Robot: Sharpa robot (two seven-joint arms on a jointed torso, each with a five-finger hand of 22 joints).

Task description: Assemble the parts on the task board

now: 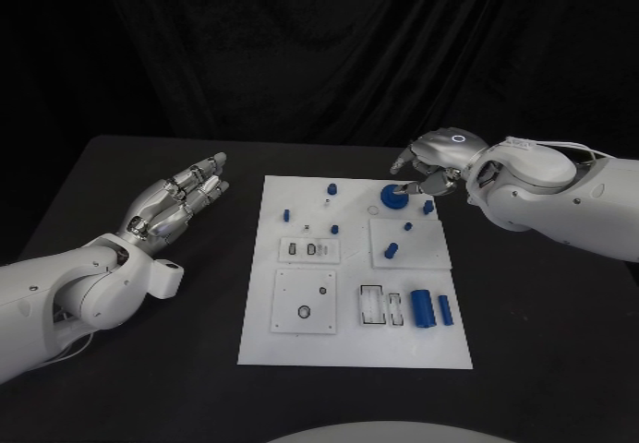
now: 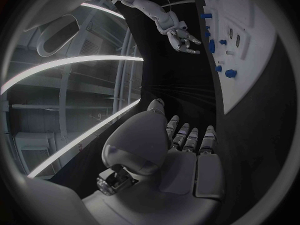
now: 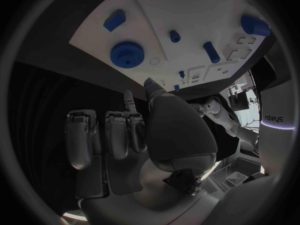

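The white task board (image 1: 355, 346) lies in the middle of the black table. A blue gear (image 1: 394, 195) sits on its far right part, with a small blue block (image 1: 428, 208) beside it. My right hand (image 1: 433, 171) hovers just behind the gear, fingers bent down toward it and holding nothing. In the right wrist view the gear (image 3: 128, 53) lies on the board (image 3: 187, 15) beyond the fingertips (image 3: 128, 102), apart from them. My left hand (image 1: 180, 203) hovers open left of the board, fingers stretched out, also empty.
Small blue pegs (image 1: 331, 188) (image 1: 285, 215) (image 1: 391, 248) stand on the board's far half. Two long blue pieces (image 1: 421, 309) lie at its near right beside rectangular slots (image 1: 381, 305). Black table surface surrounds the board on all sides.
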